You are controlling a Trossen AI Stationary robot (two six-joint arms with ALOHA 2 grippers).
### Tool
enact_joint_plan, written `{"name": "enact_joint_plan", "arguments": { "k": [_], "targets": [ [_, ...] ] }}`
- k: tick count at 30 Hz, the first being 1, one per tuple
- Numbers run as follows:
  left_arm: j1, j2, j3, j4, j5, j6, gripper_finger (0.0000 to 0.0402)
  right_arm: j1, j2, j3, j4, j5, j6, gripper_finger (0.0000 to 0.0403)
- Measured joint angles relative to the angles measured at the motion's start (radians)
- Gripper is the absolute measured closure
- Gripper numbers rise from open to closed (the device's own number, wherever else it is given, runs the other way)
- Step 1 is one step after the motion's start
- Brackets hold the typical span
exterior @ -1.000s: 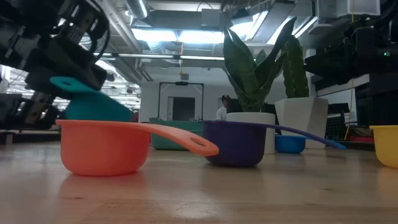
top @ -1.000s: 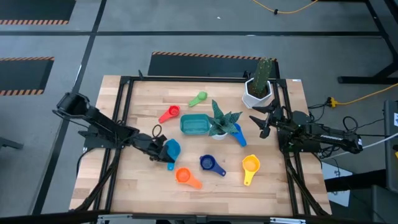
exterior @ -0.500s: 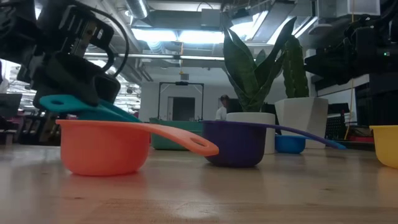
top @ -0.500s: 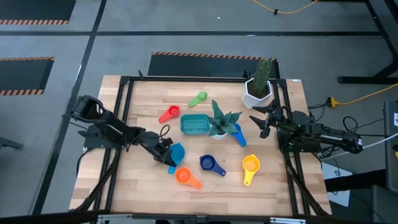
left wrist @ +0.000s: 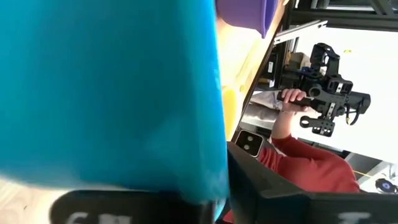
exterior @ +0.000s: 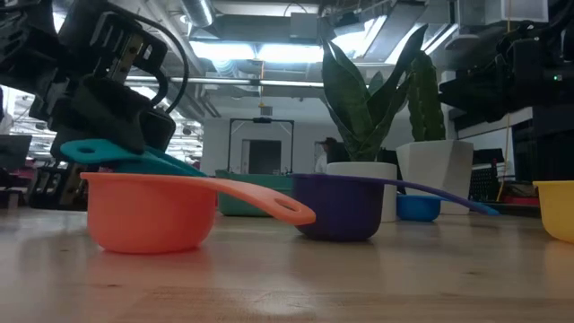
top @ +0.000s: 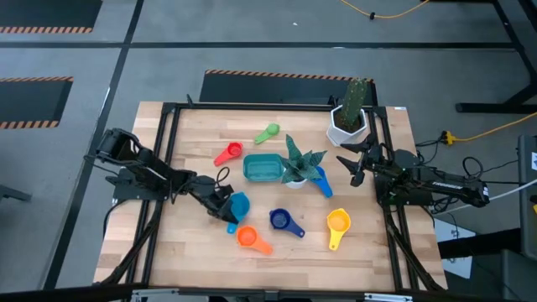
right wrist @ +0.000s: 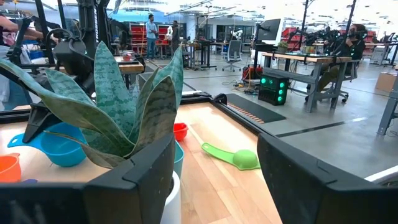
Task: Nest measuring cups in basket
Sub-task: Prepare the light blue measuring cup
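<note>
- Light-blue measuring cup (top: 235,205) sits pinched in the left pincer (top: 223,204), arm stretched low across the counter (top: 369,252).
- Right pincer (top: 352,165) waits gaping, empty, beside the plant (top: 298,164).

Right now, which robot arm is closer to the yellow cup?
The right. Its end effector waits by the table's right edge, up and slightly right of the yellow cup. The left end effector is far across the table, at the light blue cup.
</note>
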Motion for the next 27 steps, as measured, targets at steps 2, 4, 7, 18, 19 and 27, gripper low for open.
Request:
{"name": "enact_joint_plan", "arguments": {
  "k": [2,4,7,18,19,27],
  "targets": [
    [0.000,0.000,0.000,0.000,-0.001,-0.002,0.0352,0.000,0.000,0.000,0.000,0.000,0.000,0.0169],
    [0.000,0.000,0.000,0.000,-0.008,-0.002,0.0331,0.000,0.000,0.000,0.000,0.000,0.000,0.0169],
    [0.000,0.000,0.000,0.000,-0.020,-0.001,0.0301,0.000,0.000,0.000,0.000,0.000,0.000,0.0169],
    [0.000,0.000,0.000,-0.023,-0.026,0.006,0.0275,0.000,0.000,0.000,0.000,0.000,0.000,0.0169],
    [0.000,0.000,0.000,-0.022,-0.033,0.006,0.0275,0.000,0.000,0.000,0.000,0.000,0.000,0.0169],
    [0.000,0.000,0.000,-0.036,-0.039,-0.028,0.0275,0.000,0.000,0.000,0.000,0.000,0.000,0.0169]
  ]
}}
